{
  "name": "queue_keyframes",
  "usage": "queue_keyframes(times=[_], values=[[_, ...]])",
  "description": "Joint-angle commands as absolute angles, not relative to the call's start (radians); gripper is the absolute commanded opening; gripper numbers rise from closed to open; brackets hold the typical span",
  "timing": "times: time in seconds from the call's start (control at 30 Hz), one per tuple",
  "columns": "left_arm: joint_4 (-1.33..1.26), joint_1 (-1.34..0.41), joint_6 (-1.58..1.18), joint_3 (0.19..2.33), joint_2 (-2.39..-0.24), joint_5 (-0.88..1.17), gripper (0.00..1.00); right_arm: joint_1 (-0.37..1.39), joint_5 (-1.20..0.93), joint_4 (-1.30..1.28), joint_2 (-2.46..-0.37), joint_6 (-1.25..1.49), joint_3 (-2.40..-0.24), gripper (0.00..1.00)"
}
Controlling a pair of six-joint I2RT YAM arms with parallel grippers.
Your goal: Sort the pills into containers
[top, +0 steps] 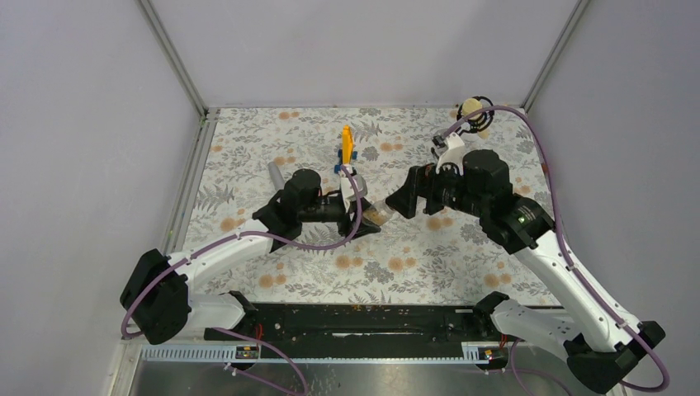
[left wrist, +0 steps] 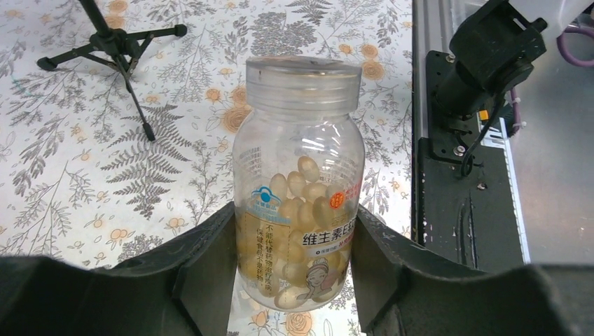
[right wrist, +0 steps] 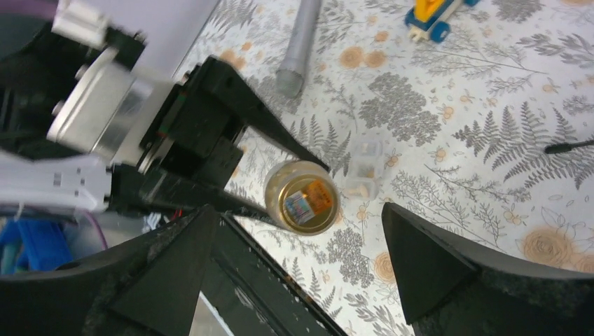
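Within left hand (left wrist: 294, 217), seemingly amber jar (left wrist: 301, 140)

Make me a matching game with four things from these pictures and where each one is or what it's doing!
Things:
1. pill jar
2. grey tube
3. orange piece
4. right gripper

Places or states:
A. open, holding nothing
B. standing upright on a blue base
C. clamped in the left gripper
D. lying on the flowery table

Right pairs: 1-C, 2-D, 3-B, 4-A.
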State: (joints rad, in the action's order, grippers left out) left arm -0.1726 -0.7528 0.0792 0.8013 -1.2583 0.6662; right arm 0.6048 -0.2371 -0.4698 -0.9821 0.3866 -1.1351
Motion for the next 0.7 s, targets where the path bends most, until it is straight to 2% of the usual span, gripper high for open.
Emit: queue_keyframes(times=[0.0,0.07,0.17,0.37,0.43,0.53,0.67], values=[[-0.200,-0.757,0.101,0.818,-1.229,0.775,0.00,0.603,-0.445,-0.548,-0.940,0.159,-1.178,0.96],[-0.168,-0.757,0.115,0.835,-1.235,0.847,0.00,0.603,-0.527,-0.611,-0.942,0.094,-1.196,0.96],[-0.139,-0.757,0.124,0.856,-1.241,0.924,0.00,0.603,-0.535,-0.686,-0.963,0.019,-1.231,0.93],[-0.083,-0.757,0.151,0.886,-1.259,1.000,0.00,0.605,-0.585,-0.752,-1.023,-0.062,-1.258,0.82],[-0.044,-0.759,0.173,0.899,-1.265,1.004,0.00,0.609,-0.586,-0.751,-1.041,-0.065,-1.261,0.82],[-0.008,-0.759,0.199,0.904,-1.259,0.995,0.00,0.625,-0.587,-0.733,-1.059,-0.076,-1.256,0.88],[-0.002,-0.759,0.204,0.909,-1.256,0.997,0.00,0.630,-0.596,-0.706,-1.084,-0.063,-1.254,0.83]])
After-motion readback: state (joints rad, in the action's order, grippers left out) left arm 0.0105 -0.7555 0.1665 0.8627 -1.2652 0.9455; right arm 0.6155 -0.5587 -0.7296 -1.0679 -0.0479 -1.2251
